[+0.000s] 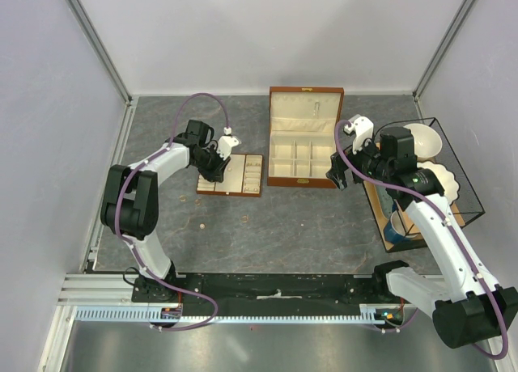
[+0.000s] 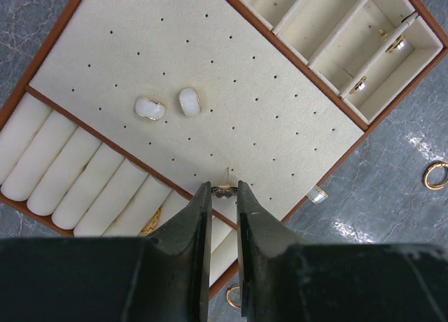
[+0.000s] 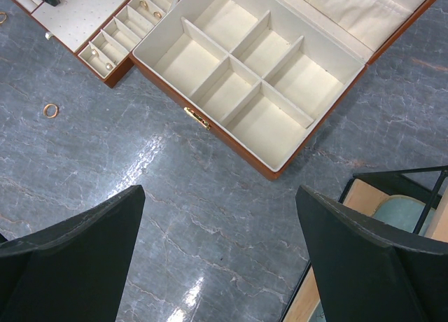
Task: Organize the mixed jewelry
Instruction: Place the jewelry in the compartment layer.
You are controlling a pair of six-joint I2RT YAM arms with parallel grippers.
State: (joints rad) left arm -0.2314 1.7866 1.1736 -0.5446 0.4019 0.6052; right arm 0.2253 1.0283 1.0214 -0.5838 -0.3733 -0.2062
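Two white earrings (image 2: 150,109) lie close together on the perforated panel of the tray (image 2: 266,91), one with its long axis across the wrist view and the other turned nearly at right angles to it. The left gripper (image 2: 224,196) points down over the panel's edge and pinches a tiny gold piece (image 2: 224,190) between almost-closed fingertips. The right gripper (image 3: 220,255) hangs by the front right corner of the box (image 3: 241,152), jaws spread wide.

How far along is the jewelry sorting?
Done: two white earrings sit on the tray, with small pieces in its side compartments. In hand: the left gripper pinches a tiny piece at the tray's edge. Left: a gold ring lies on the table; the right gripper hangs open.
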